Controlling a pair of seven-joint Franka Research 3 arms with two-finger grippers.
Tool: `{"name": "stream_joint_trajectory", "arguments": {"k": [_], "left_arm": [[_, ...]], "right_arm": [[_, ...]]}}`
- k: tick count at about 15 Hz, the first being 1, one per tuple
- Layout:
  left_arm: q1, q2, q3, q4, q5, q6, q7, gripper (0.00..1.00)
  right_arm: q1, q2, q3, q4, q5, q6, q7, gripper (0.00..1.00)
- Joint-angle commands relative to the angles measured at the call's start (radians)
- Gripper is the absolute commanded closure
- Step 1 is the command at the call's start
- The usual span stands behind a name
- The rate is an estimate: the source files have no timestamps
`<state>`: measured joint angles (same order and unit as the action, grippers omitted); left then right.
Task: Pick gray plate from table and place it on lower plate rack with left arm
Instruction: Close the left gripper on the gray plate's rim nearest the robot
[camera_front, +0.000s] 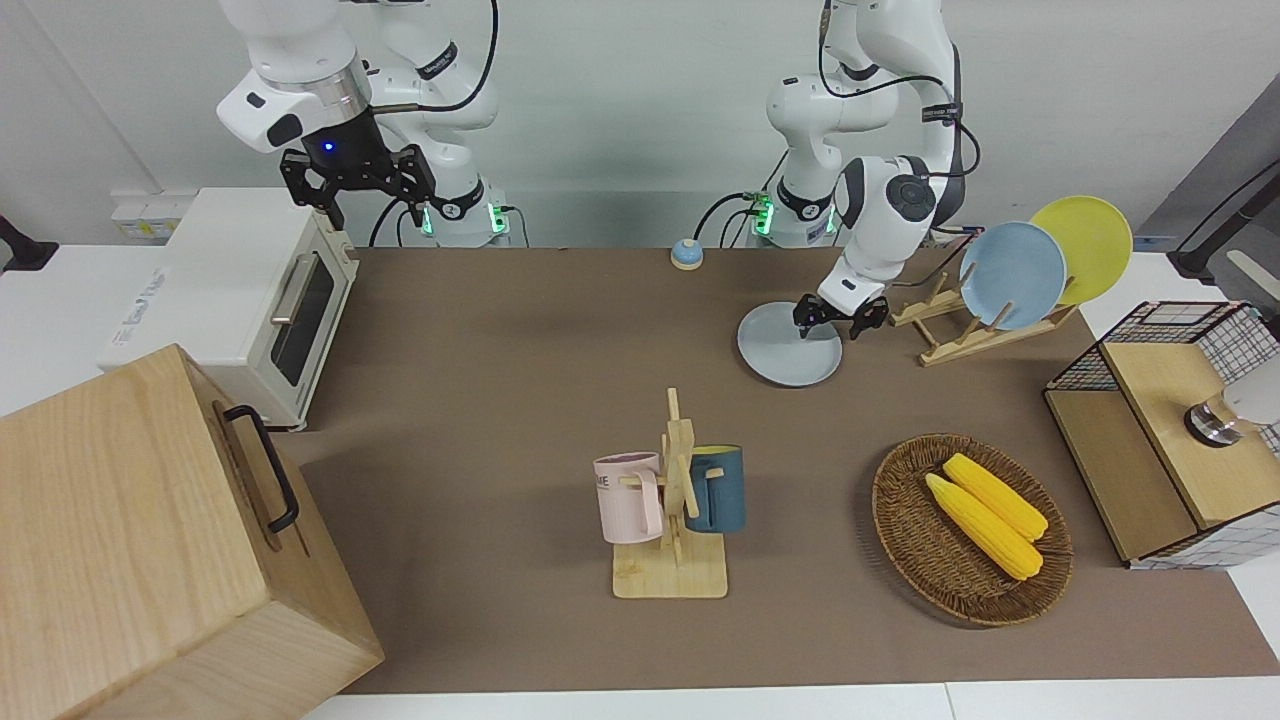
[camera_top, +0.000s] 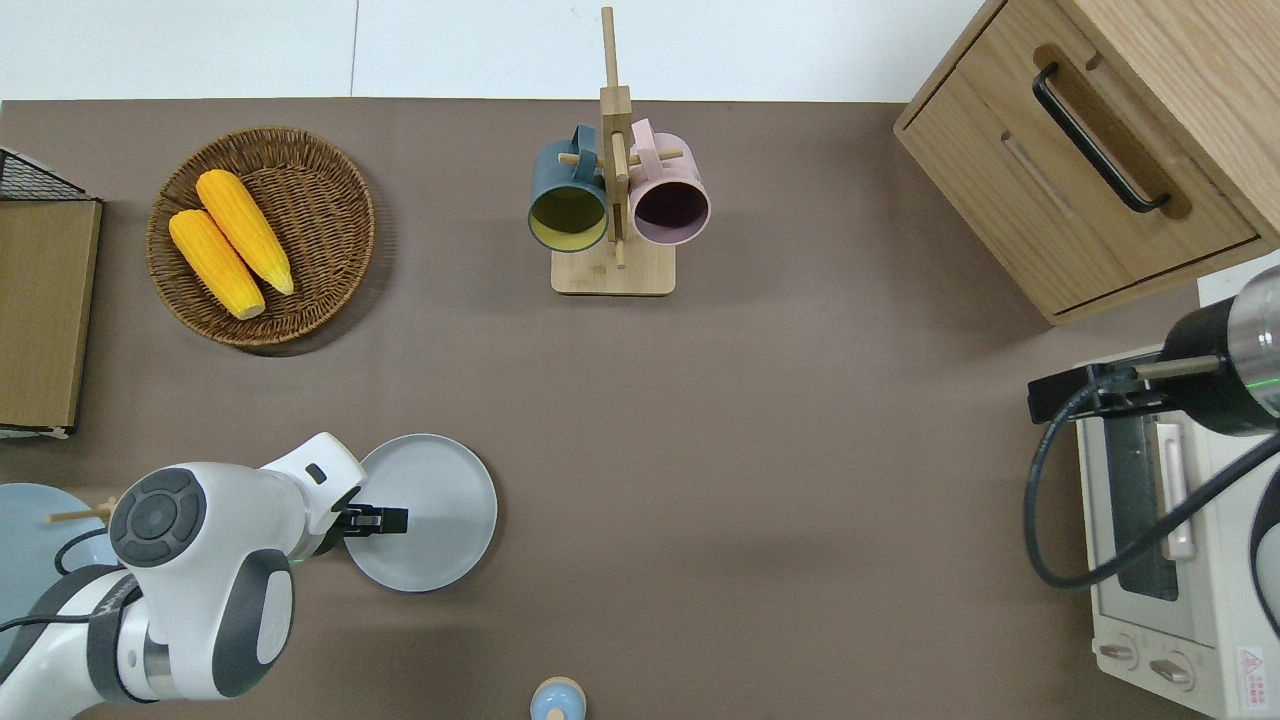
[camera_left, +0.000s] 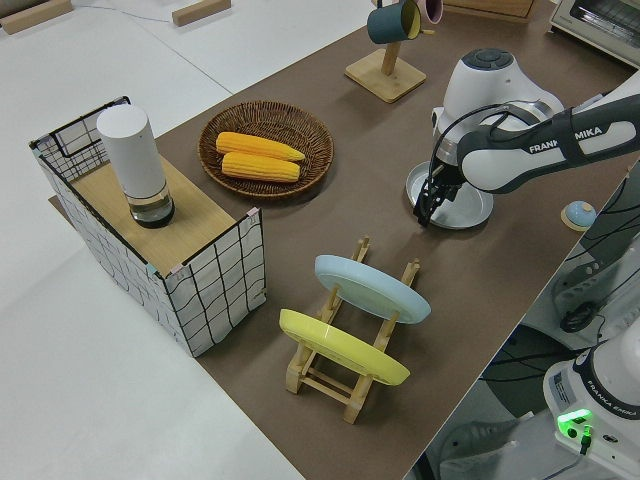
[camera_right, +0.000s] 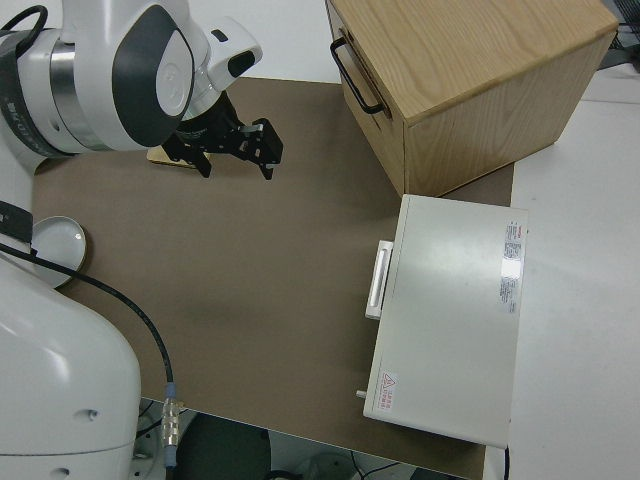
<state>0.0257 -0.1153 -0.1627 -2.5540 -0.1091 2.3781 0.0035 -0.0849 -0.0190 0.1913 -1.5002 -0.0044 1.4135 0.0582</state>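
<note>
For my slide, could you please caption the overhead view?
Left arm's tool reaches over the rim of the gray plate lying flat on the table; right arm parked.

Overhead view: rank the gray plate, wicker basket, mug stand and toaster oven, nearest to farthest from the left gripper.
1. gray plate, directly under the left gripper.
2. wicker basket, farther from the robots.
3. mug stand, mid-table.
4. toaster oven, at the right arm's end.

Brown-matted table, gray plate, lower plate rack, mug stand, corn basket, toaster oven, wooden cabinet
</note>
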Motion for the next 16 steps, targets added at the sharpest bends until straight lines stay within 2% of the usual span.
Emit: {"name": "stream_joint_trajectory", "arguments": {"k": [1,6,8,9,12,15,16], "left_arm": [[-0.013,0.028,0.009,-0.011,-0.011,0.058,-0.010,0.01],[-0.013,0.063,0.009,-0.011,-0.011,0.088,-0.010,0.02],[-0.013,0.083,0.009,-0.011,-0.011,0.108,-0.010,0.07],[-0.015,0.088,0.009,-0.011,-0.011,0.112,-0.010,0.12],[-0.023,0.088,0.009,-0.011,-0.011,0.112,-0.010,0.46],[-0.021,0.088,0.009,-0.009,-0.009,0.102,-0.007,1.00],[-0.020,0.088,0.009,-0.009,-0.009,0.098,-0.003,1.00]], "right_arm": [[-0.007,-0.002,0.005,0.006,0.007,-0.014,0.000,0.013],[-0.007,-0.002,0.007,0.006,0.007,-0.014,0.000,0.011],[-0.007,-0.002,0.005,0.006,0.007,-0.014,0.000,0.011],[-0.007,-0.002,0.005,0.006,0.007,-0.013,0.000,0.013],[-0.007,-0.002,0.007,0.006,0.007,-0.014,0.000,0.013],[-0.007,-0.002,0.007,0.006,0.007,-0.014,0.000,0.011],[-0.007,-0.002,0.005,0.006,0.007,-0.014,0.000,0.011]]}}
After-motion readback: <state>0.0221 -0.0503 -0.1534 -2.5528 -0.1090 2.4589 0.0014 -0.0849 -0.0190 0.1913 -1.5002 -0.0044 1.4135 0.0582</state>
